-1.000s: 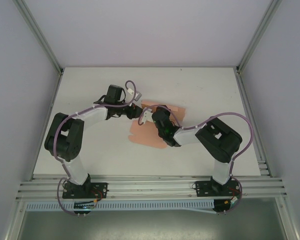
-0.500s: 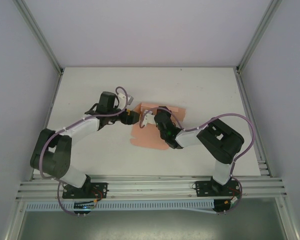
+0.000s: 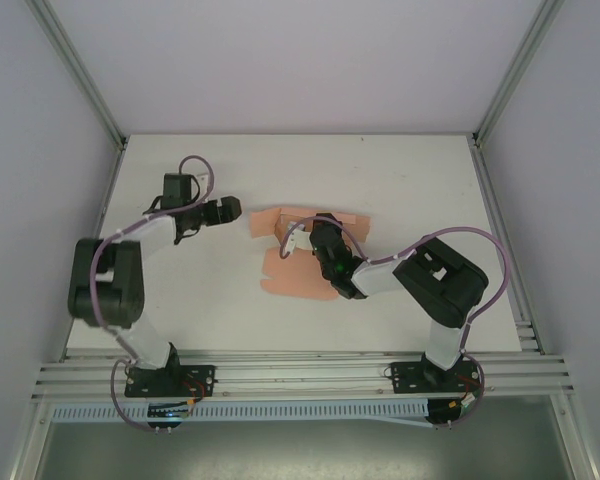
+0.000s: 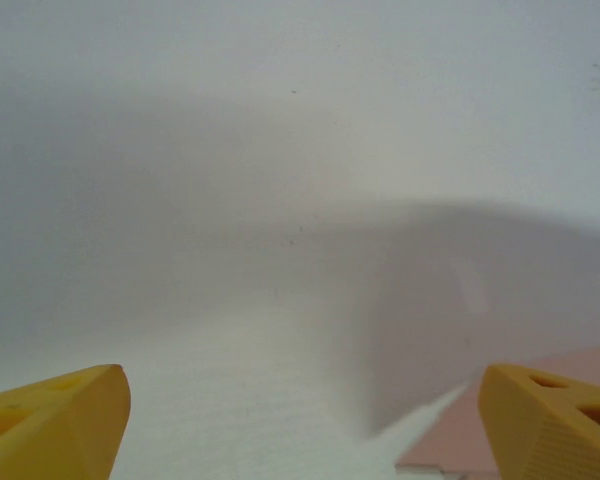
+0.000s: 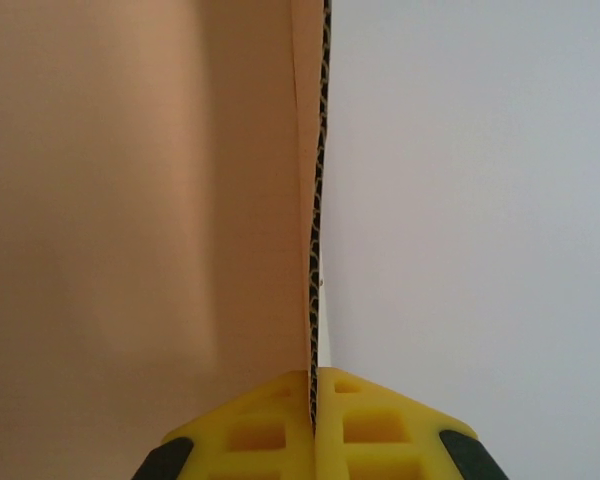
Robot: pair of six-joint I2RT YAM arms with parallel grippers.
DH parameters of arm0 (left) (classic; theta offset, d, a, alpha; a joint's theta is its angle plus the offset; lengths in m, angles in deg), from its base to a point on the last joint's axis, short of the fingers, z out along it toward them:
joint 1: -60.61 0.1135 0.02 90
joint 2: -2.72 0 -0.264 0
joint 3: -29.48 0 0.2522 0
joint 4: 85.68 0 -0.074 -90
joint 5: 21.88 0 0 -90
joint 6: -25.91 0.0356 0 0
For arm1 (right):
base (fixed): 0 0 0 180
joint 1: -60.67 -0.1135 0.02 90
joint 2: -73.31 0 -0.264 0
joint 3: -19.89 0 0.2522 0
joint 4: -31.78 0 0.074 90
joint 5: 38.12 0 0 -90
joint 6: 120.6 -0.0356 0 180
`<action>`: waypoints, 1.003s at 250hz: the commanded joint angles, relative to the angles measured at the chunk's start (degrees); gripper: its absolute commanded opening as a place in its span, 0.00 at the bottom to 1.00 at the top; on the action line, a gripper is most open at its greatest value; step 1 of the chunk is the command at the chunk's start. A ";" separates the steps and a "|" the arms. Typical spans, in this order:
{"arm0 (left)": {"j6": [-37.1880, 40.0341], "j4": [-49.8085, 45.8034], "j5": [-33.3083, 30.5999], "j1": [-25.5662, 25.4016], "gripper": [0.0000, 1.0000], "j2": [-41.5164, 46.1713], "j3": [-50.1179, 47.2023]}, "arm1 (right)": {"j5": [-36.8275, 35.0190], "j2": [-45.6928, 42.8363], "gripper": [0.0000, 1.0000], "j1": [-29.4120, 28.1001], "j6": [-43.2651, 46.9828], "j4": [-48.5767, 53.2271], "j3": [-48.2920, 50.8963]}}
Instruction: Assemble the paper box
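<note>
Overhead, the paper box, a salmon-pink cardboard sheet not yet folded into a box, lies near the middle of the white table. The right gripper is over the sheet's far part. Its wrist camera shows the yellow fingers pressed together on a thin cardboard edge, with the pink panel stretching away to one side. The left gripper hovers well to the left of the sheet, jaws spread wide and holding nothing. A corner of the pink card shows at the lower right of its wrist view.

Judging the risks: only one narrow pinch controls the sheet, so a pull could drag or swing the whole sheet instead of bending it. The thin edge could slip out of the pinch, or the card could crease away from its scored lines. When the left arm approaches, it might nudge the loose sheet.
</note>
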 commanded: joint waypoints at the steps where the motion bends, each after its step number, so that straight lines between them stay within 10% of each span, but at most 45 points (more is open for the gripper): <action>1: 2.58 0.92 12.39 -0.25 0.76 -5.31 3.74 | 1.22 -0.77 0.00 -0.59 -0.28 0.29 0.77; 86: 5.64 20.55 21.05 -8.90 0.61 -2.89 -10.69 | 2.06 -2.51 0.00 -1.05 -0.12 0.93 2.62; 251: 12.58 36.43 26.84 -13.38 0.70 -6.65 -16.82 | 0.63 -4.52 0.00 -5.94 -3.10 4.37 5.49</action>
